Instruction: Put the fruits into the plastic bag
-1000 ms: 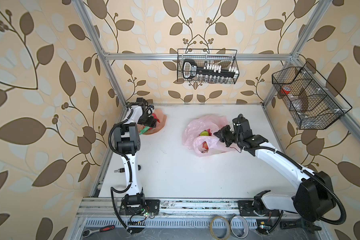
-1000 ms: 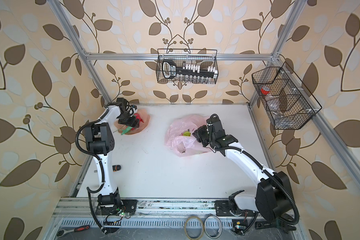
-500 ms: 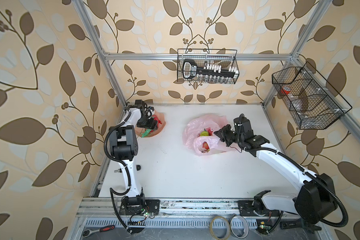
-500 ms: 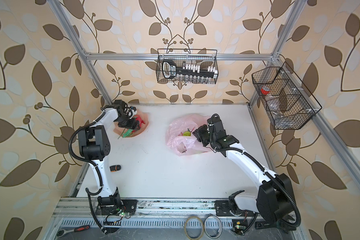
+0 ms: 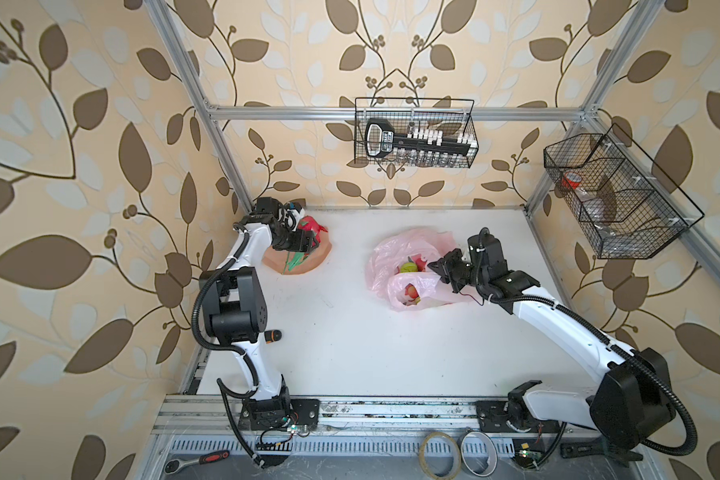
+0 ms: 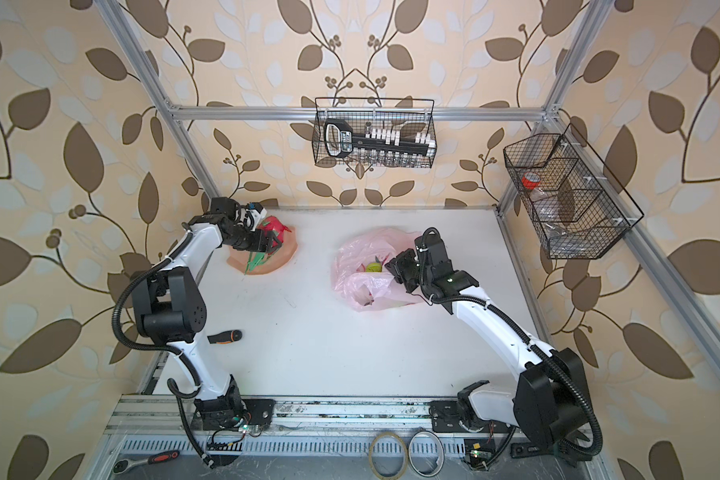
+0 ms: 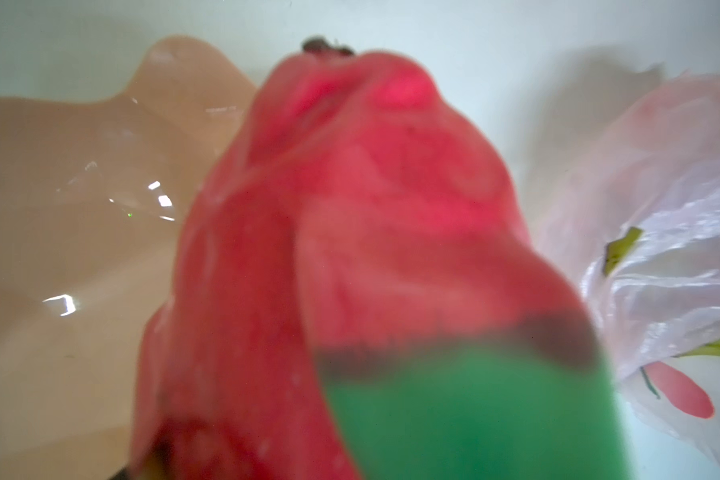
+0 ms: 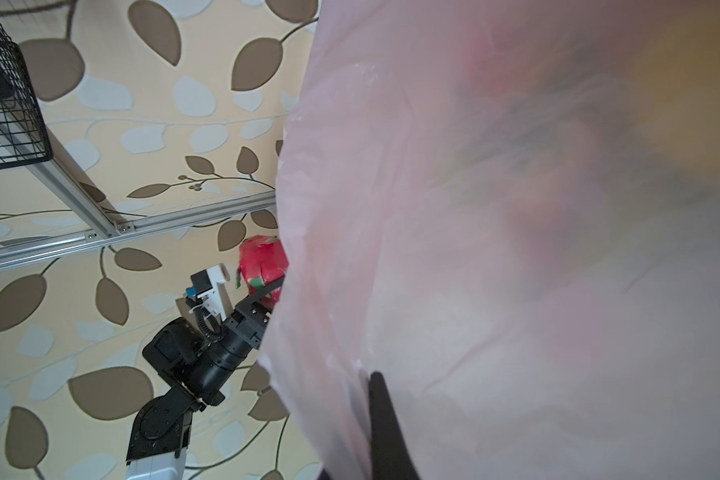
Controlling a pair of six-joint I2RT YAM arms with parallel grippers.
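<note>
1. The dish (image 5: pixel 323 254) sits at the upper left of the tabletop (image 5: pixel 371 353) in both top views, close to the back corner.
2. The dragon fruit (image 5: pixel 311 225) is held in the left gripper above the dish. Its red body is toward the top of the frame and its green scales point down the frame.
3. The left gripper (image 5: pixel 303 245) reaches over the dish from the left. Its jaws stand wide apart on either side of the dragon fruit and hold it.
4. In the left wrist view the dragon fruit (image 7: pixel 350 208) fills the middle, blurred and very near the lens. The dish (image 7: pixel 59 208) is at frame left and the bag (image 7: pixel 661 216) at frame right.
5. In both top views the bag (image 6: pixel 358 249) lies crumpled right of centre, well apart from the dish, with its mouth open.
6. The right gripper (image 5: pixel 440 268) is at the bag's right edge, its jaws clamped together on the rim.
7. Inside the bag, a yellow-green fruit (image 5: pixel 409 266) lies just beside the right gripper. A red-orange fruit (image 5: pixel 411 291) shows lower in the frame.
8. In the right wrist view the bag (image 8: pixel 516 249) covers the right two-thirds of the frame. One dark jaw shows against the film at the bottom edge. The dragon fruit (image 8: pixel 262 259) shows just left of the film.
9. A screwdriver (image 5: pixel 273 336) lies at the tabletop's left edge, beside the left arm.
</note>
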